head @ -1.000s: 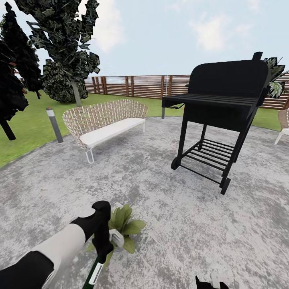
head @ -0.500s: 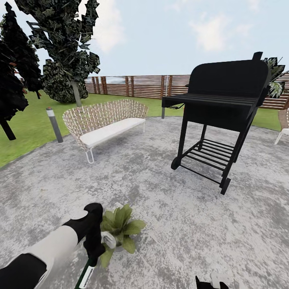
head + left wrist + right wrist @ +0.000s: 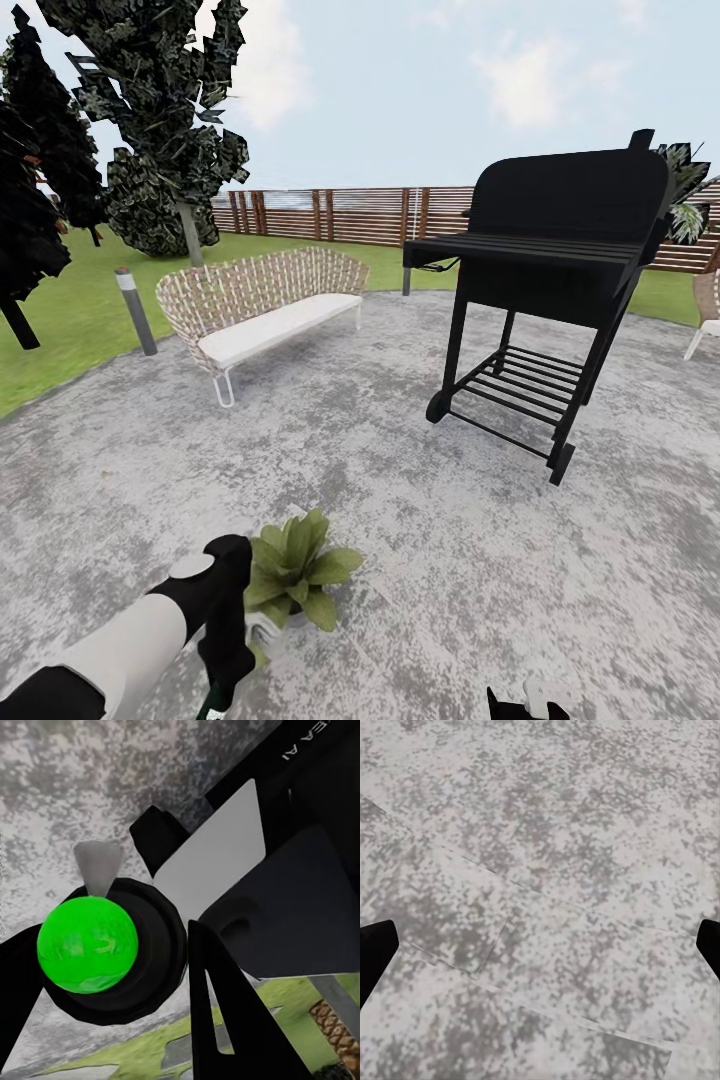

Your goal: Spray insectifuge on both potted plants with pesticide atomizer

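Across the round mottled-grey stone patio (image 3: 400,520) the biggest thing is a black barbecue grill (image 3: 560,270) on a wheeled frame, standing right of centre, with a wicker bench (image 3: 262,300) and its white cushion well apart to the left. Behind them run the green lawn (image 3: 70,320), dark trees (image 3: 160,120) and a brown slatted fence (image 3: 340,215). Near the lower edge of the head view a small potted plant (image 3: 295,570) with broad light-green leaves sits on the stone. Just beside it, touching its leaves in the picture, the left gripper (image 3: 228,655) is closed around the pesticide atomizer (image 3: 90,945), whose dark-green body hangs below the hand. The right gripper (image 3: 540,945) is spread wide, a black fingertip at each edge of its wrist view, bare stone between them.
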{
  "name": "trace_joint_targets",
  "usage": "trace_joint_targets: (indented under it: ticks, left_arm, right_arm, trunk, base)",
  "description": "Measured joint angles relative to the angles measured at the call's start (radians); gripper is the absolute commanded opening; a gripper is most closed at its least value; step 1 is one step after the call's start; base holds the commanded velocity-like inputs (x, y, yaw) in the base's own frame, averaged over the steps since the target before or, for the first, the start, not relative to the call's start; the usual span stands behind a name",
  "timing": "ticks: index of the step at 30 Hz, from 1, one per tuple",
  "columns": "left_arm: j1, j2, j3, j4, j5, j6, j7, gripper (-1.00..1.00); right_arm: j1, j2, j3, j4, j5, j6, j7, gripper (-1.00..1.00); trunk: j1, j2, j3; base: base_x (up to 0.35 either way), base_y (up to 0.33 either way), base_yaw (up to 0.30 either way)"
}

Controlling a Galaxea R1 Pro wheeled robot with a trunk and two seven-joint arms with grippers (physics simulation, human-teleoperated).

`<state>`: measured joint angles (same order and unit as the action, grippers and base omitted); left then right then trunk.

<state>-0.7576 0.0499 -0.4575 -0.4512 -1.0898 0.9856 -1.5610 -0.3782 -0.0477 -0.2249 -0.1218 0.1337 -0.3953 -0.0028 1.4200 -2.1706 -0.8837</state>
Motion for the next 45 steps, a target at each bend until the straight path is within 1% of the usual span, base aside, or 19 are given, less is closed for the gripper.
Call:
trace_joint_targets:
  ticks: [2,5,6,7,8,15,19,28,38,45]
  left_arm:
    - [0.0,-0.001,0.0,-0.005,0.001,0.001,0.0,-1.0]
    - [-0.001,-0.012,-0.001,-0.01,0.001,0.002,0.0,-1.0]
    - [-0.003,-0.019,-0.001,-0.022,0.002,0.003,0.0,-1.0]
    - [-0.005,-0.029,0.001,-0.059,0.001,0.005,0.0,-1.0]
    - [-0.004,-0.031,0.003,-0.073,0.0,0.005,0.0,-1.0]
    - [-0.005,-0.033,0.0,-0.091,-0.005,0.006,0.0,-1.0]
    - [-0.011,-0.033,-0.001,-0.107,-0.005,0.006,0.0,-1.0]
    - [-0.024,-0.035,-0.001,-0.112,-0.005,0.006,0.0,-1.0]
    - [-0.088,-0.034,-0.001,-0.112,-0.005,0.007,0.0,-1.0]
    - [-0.1,-0.035,-0.001,-0.113,-0.005,0.009,0.0,-1.0]
  right_arm:
    - [0.0,0.0,0.0,0.0,0.0,0.0,0.0,1.0]
    - [0.0,0.0,0.0,0.0,0.0,0.0,0.0,1.0]
    - [0.0,0.0,0.0,0.0,0.0,0.0,0.0,1.0]
    - [0.0,0.0,0.0,0.0,0.0,0.0,0.0,1.0]
    - [0.0,0.0,0.0,0.0,0.0,0.0,0.0,1.0]
    - [0.0,0.0,-0.001,0.0,0.0,0.0,0.0,1.0]
    - [0.0,0.0,-0.001,0.0,0.0,0.0,0.0,1.0]
    - [0.0,0.0,-0.001,0.0,0.0,0.0,0.0,1.0]
    - [0.0,0.0,-0.001,0.0,0.0,0.0,0.0,1.0]
    - [0.0,0.0,-0.001,0.0,0.0,0.0,0.0,1.0]
  trunk:
    - [0.0,0.0,0.0]
    - [0.0,0.0,0.0]
    - [0.0,0.0,0.0]
    - [0.0,0.0,0.0]
    - [0.0,0.0,0.0]
    - [0.0,0.0,0.0]
    - [0.015,-0.028,-0.015]
    - [0.05,-0.091,-0.057]
    - [0.088,-0.161,-0.105]
    - [0.088,-0.161,-0.116]
  base:
    - [0.0,0.0,0.0]
    - [0.0,0.0,0.0]
    - [0.0,0.0,0.0]
    - [0.0,0.0,0.0]
    - [0.0,0.0,0.0]
    - [0.0,0.0,0.0]
    - [0.0,0.0,0.0]
    - [0.0,0.0,0.0]
    - [0.0,0.0,0.0]
    - [0.0,0.0,0.0]
